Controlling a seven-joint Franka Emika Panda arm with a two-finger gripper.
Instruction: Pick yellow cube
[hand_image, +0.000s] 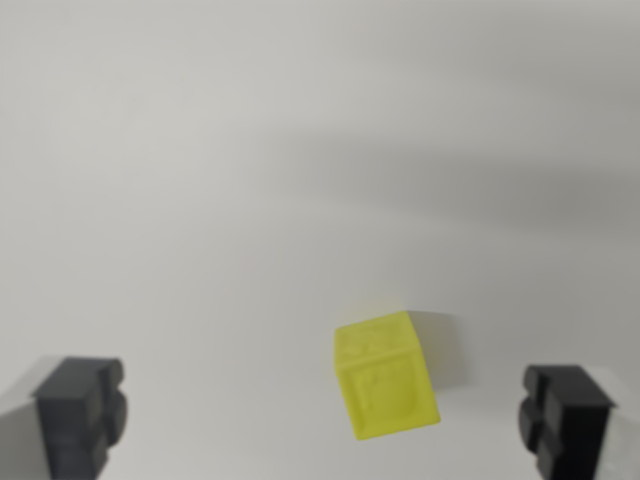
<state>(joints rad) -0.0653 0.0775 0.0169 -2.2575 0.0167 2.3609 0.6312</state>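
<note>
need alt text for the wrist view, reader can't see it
A yellow cube sits on a plain white surface, right of centre between the two dark fingertips of the open claw. The cube is turned at a slight angle and touches neither fingertip.

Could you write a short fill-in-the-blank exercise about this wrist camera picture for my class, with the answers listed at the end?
1. The cube lying on the pale surface is ____ in colour.
2. The pincer has its two dark fingers spread wide, so it is ____.
3. The cube lies ____ the two fingers, touching neither.
4. The cube is nearer the finger on the wrist view's ____.

Missing words: yellow; open; between; right
</note>
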